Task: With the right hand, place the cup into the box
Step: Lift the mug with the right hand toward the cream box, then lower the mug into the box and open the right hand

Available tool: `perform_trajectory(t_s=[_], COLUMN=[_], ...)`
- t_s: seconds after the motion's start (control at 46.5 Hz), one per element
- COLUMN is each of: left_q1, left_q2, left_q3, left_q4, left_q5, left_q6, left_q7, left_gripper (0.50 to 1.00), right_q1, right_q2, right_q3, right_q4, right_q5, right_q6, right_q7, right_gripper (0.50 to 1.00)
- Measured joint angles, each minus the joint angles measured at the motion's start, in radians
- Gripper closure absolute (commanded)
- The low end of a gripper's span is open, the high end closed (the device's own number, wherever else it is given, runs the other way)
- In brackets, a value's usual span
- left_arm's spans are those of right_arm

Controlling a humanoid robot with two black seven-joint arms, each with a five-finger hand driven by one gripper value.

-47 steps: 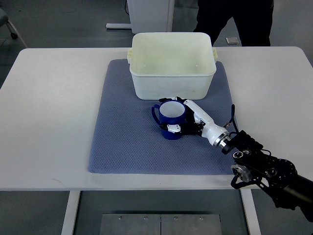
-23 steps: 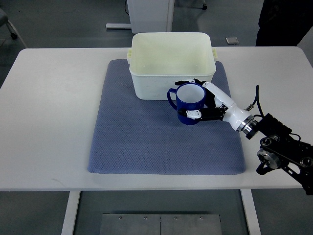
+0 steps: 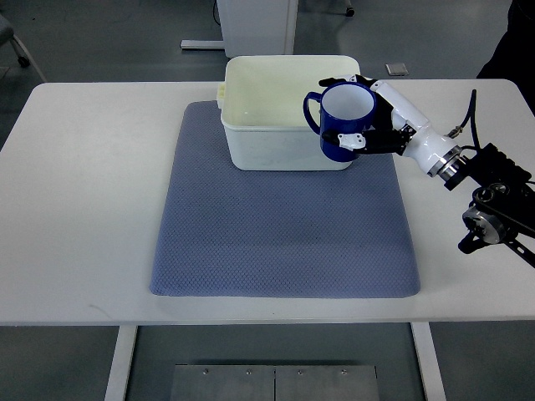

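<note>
A dark blue cup with a white inside and a handle on its left hangs upright in the air. My right hand is shut on the cup, its white and black fingers wrapped around the body. The cup is over the right front corner of the cream plastic box, which stands open at the back of the blue-grey mat. The box looks empty. My right arm comes in from the right edge. No left arm shows.
The mat lies on a white table. A person's dark trouser leg shows at the top right corner. A white cabinet base stands behind the table.
My right hand has lifted the cup off the mat and carried it up and back, from in front of the box to above its right front corner. The person moved off to the right.
</note>
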Motion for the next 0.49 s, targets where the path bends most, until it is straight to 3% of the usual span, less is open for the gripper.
perform_trajectory(t_s=[0.236,0.494], left_q1=[0.0,0.0], left_q2=[0.0,0.0], left_q3=[-0.001,0.0], left_q4=[0.0,0.0], left_q5=[0.0,0.0], left_q6=[0.0,0.0], left_q7=[0.001,0.001], left_gripper=[0.5,0.5], right_q1=[0.081,0.145], right_q2=[0.024,0.133], right_q3=[-0.002,0.0], right_q4=[-0.037,-0.175], right_q5=[0.054,0.056], right_q6=[-0.008,-0.04], right_q7=[-0.074,-0.114], right_gripper=[1.0,1.0])
